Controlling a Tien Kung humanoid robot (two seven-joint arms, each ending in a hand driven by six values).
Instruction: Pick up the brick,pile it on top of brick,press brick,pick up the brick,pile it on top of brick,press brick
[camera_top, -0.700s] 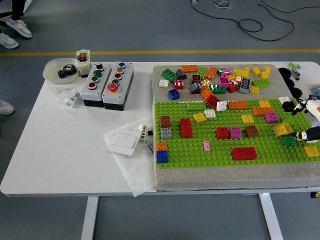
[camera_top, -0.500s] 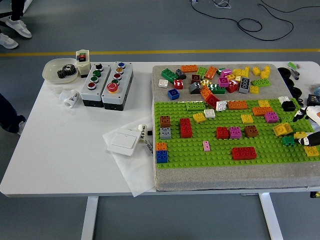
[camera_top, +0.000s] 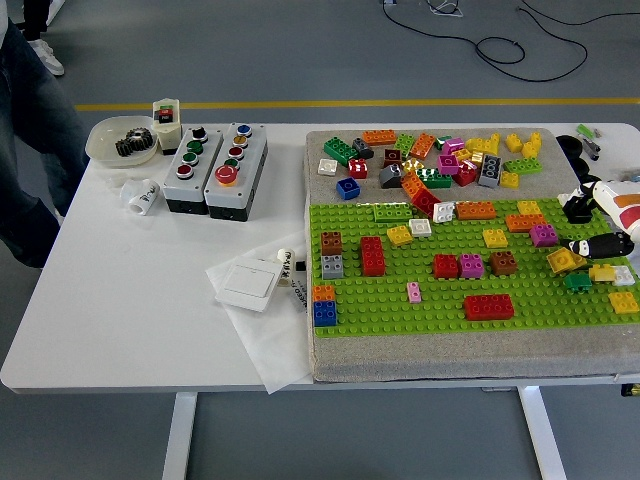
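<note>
The white surface (camera_top: 130, 290) carries a grey mat (camera_top: 450, 362) with a green baseplate (camera_top: 420, 320) on it, both stretching away to the left of the right hand (camera_top: 600, 232), which enters at the picture's right edge. A person's dark trouser leg (camera_top: 35, 150) stands far to the hand's left, beyond the surface's corner. Two grey button boxes (camera_top: 212, 170) sit well to the left too. Loose bricks (camera_top: 440, 160) lie heaped up-left of the hand. Its fingers curl above a tilted yellow brick (camera_top: 566, 259) just below-left of them, possibly touching; whether they grip anything I cannot tell. A small green brick (camera_top: 577, 282) sits beneath that
</note>
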